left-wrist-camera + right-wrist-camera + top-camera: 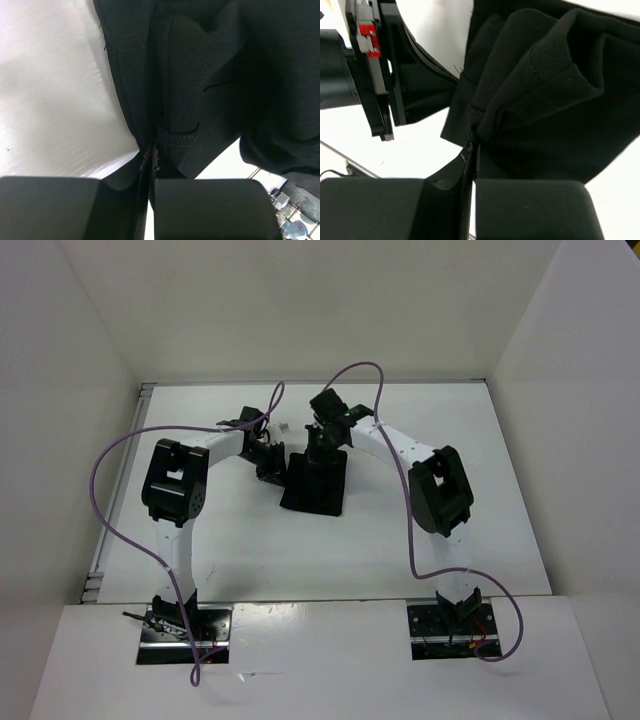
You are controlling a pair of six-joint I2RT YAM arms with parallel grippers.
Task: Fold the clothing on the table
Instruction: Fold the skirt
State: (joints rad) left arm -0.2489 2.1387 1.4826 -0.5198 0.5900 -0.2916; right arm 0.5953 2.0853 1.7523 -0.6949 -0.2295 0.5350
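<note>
The clothing (318,482), a limp black cloth, sits near the middle of the table (230,540), a little toward the far wall (320,310), bunched between my two grippers. My left gripper (272,464) meets its left edge, and my right gripper (320,440) comes down on its top.

Overhead view: the cloth's lower end lies on the white surface. Its upper part appears drawn up toward my right gripper, though black on black makes this hard to judge.

Left wrist view: my left gripper (150,181) has its jaws pressed nearly together, pinching a thin, frayed edge of the clothing (200,90). From there the cloth rises in upright folds, with a stitched hem just above the pinch. The overhead view shows none of this.

Right wrist view: my right gripper (470,182) has its jaws pressed together on a gathered corner of the clothing (545,100), which fans out from the pinch in thick folds crossed by a line of stitching. Only this view shows the left gripper (380,85) from the side, with a red part (366,30) on its body, just beside the cloth's left edge.

Only the overhead view shows the purple cables (110,480) looping above the table.
</note>
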